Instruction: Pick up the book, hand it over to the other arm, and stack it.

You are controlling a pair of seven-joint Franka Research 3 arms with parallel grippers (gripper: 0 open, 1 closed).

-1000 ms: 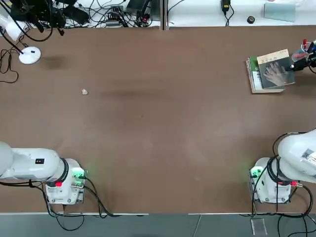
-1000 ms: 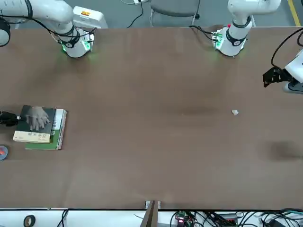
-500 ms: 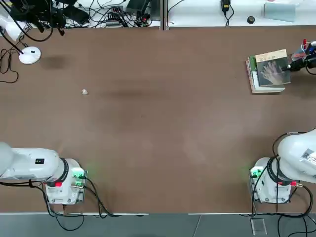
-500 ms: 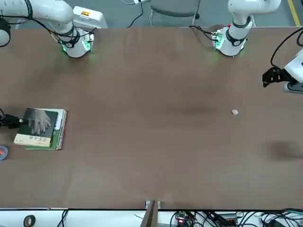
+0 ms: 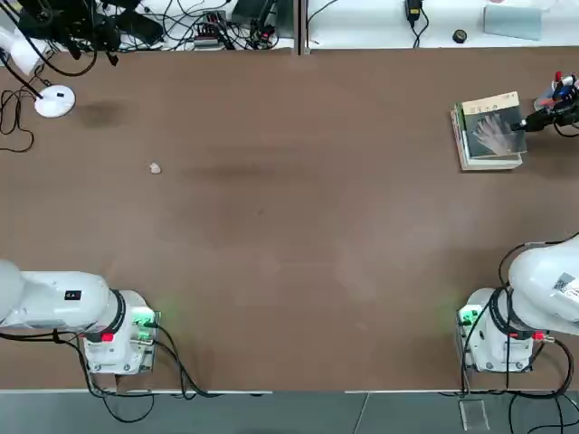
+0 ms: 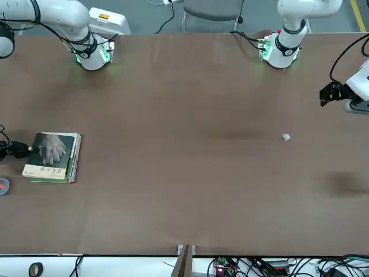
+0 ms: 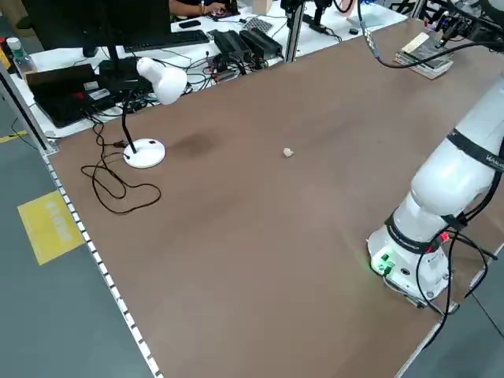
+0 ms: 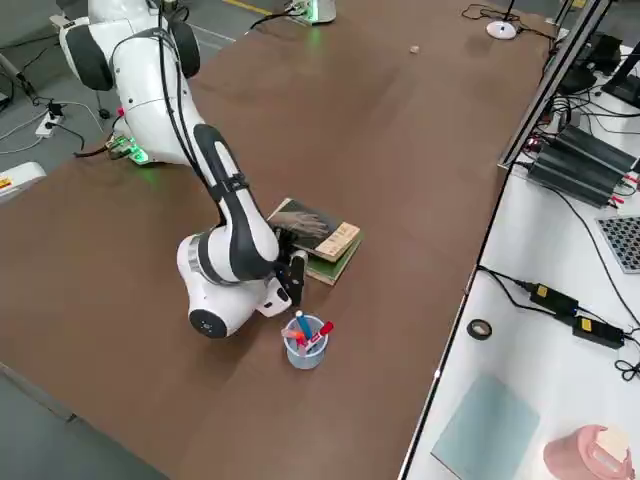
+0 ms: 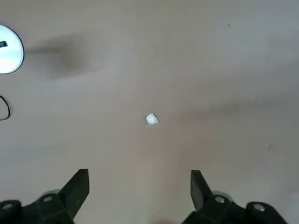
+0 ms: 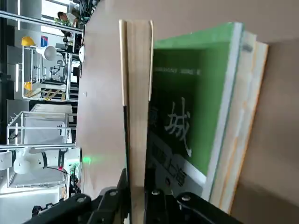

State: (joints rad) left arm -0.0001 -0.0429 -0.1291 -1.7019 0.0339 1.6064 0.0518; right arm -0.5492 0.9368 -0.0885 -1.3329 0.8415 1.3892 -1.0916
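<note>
Two books lie stacked at the far right of the table (image 5: 271, 271): the book (image 5: 493, 127), a thin paperback with a pale hand on its cover, rests on a green-and-white book (image 5: 464, 136). The right gripper (image 5: 522, 126) pinches the paperback's outer edge, fingers pressed tight, so the sliding step seems in hand; next it likely needs releasing. The left gripper (image 9: 140, 186) hangs parked, jaws spread wide, holding nothing.

green-and-white book (image 10: 196, 102) cover: large black character 城, with further black characters beside it partly hidden; a line of small print above, too small to read.
book (image 5: 493, 127) tan band: dark print, unreadable.
</note>
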